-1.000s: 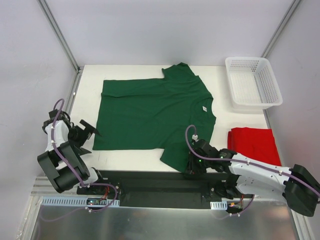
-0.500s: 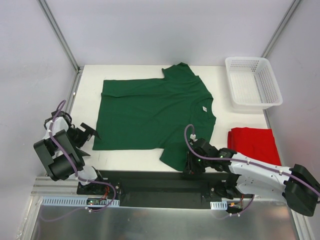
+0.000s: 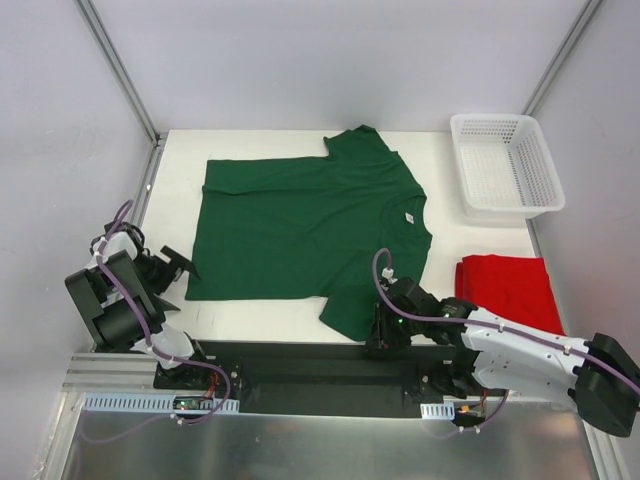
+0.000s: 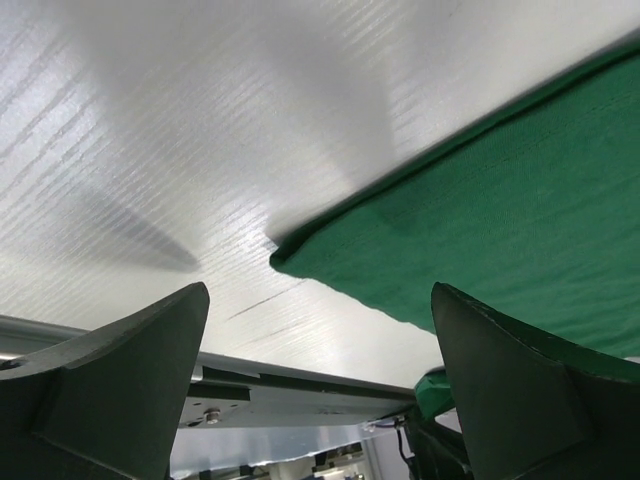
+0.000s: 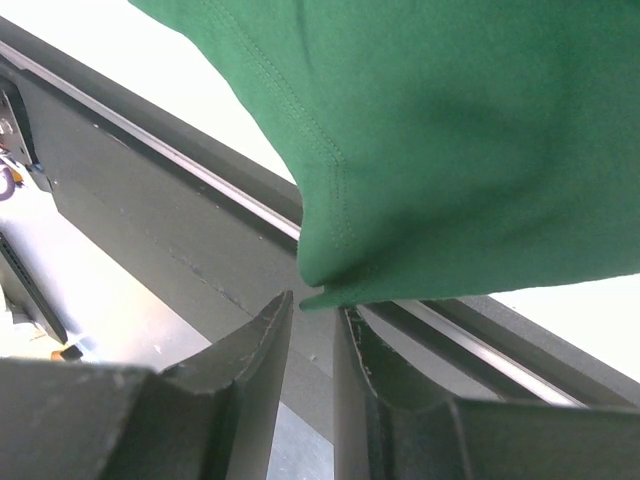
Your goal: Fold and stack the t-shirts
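Green t-shirt (image 3: 300, 225) flat, left pincer (image 4: 318, 292) spread, right pincer (image 5: 315, 308) perhaps nipping sleeve (image 5: 420, 150)

Left arm (image 3: 110, 300): folded tight beside its base, forearm reaching forward and to the right.
Left gripper (image 3: 172, 266): low and tilted down, fingers (image 4: 130, 380) spread wide apart, nothing between them.
Right arm (image 3: 520, 345): stretched low to the left along the near edge, wrist bent down.
Right gripper (image 3: 378, 335): fingers (image 5: 245, 380) drawn to a thin slit, tips nipping a sleeve corner of the green t-shirt (image 5: 450, 150).
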